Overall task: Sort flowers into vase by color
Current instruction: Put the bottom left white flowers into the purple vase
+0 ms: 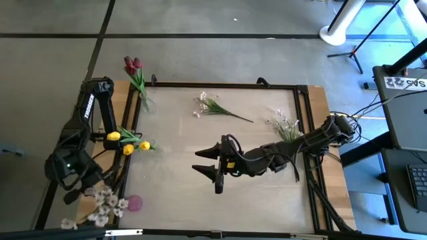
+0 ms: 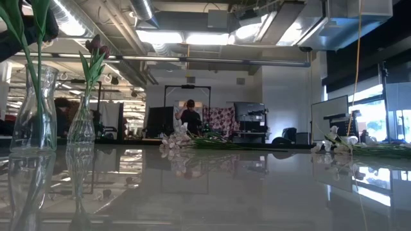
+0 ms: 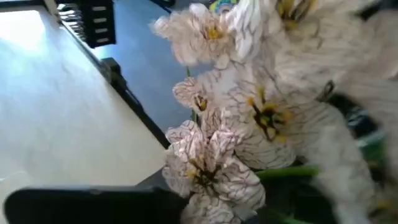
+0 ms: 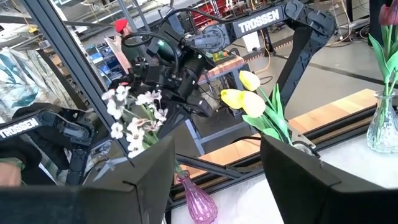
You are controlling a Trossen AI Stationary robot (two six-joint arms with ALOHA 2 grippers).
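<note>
A spray of white blossoms [image 1: 103, 203] [image 4: 130, 115] stands in a pink vase [image 1: 134, 203] [image 4: 199, 200] at the table's near left corner. My left gripper [image 1: 70, 198] [image 4: 186, 93] is right beside those blossoms, which fill the left wrist view [image 3: 249, 112]. Yellow tulips [image 1: 127, 143] [image 4: 245, 99] stand in a glass vase [image 2: 35, 109], and red tulips [image 1: 133, 65] [image 2: 96, 46] stand in another [image 2: 83, 122]. Two white sprays [image 1: 215, 107] [image 1: 283, 123] lie flat on the table. My right gripper [image 1: 207, 167] [image 4: 214, 162] hovers open over mid-table, with nothing between its fingers.
A dark frame [image 1: 220, 85] runs round the tabletop; the vases stand along its left side. Beyond the right edge is a black bench with a keyboard [image 1: 417, 187]. A person [image 2: 189, 115] stands in the room behind the table.
</note>
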